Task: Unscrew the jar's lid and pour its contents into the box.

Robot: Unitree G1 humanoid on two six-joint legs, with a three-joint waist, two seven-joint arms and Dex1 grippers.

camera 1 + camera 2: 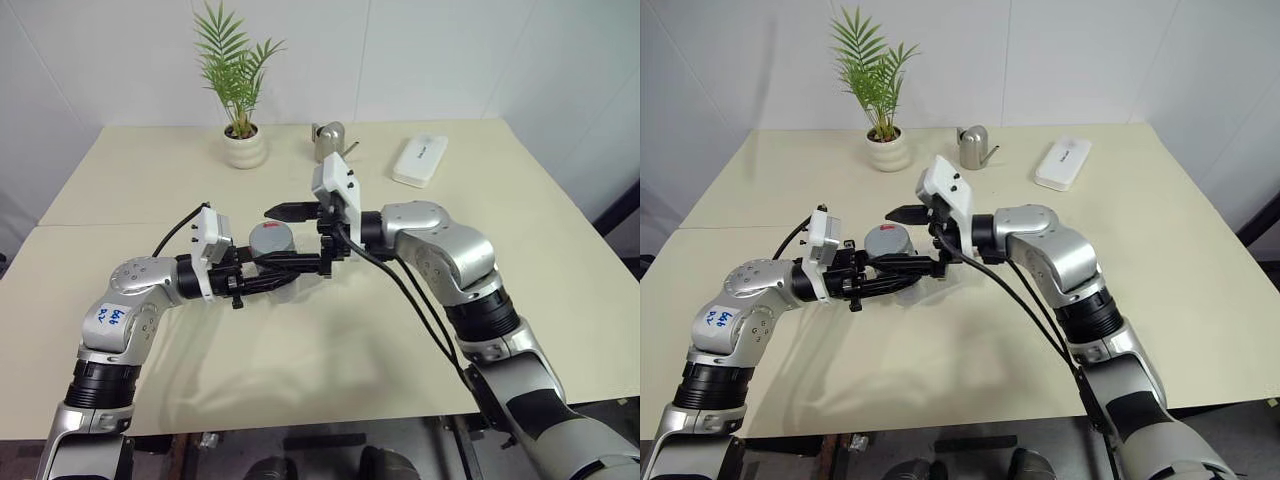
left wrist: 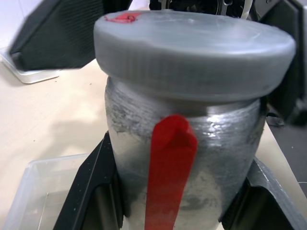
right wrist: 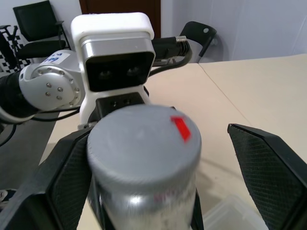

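Note:
My left gripper point(image 1: 300, 268) is shut on the jar point(image 2: 182, 158), a silvery cylinder with a red patch, and holds it upright above the table. Its black fingers point(image 2: 88, 191) clamp the jar's sides. The grey lid point(image 1: 272, 240), with a red mark on top, sits on the jar. My right gripper point(image 1: 300, 235) comes in level from the right and stands open, one finger on each side of the lid point(image 3: 144, 143). The far finger point(image 3: 268, 163) is well off the lid. The clear plastic box point(image 2: 43, 191) lies on the table just below the jar. The contents are hidden inside the jar.
At the back of the cream table point(image 1: 150, 180) stand a potted plant point(image 1: 240, 135), a steel watering can point(image 1: 328, 140) and a flat white case point(image 1: 420, 160). The table's front edge point(image 1: 300, 422) runs close below my arms.

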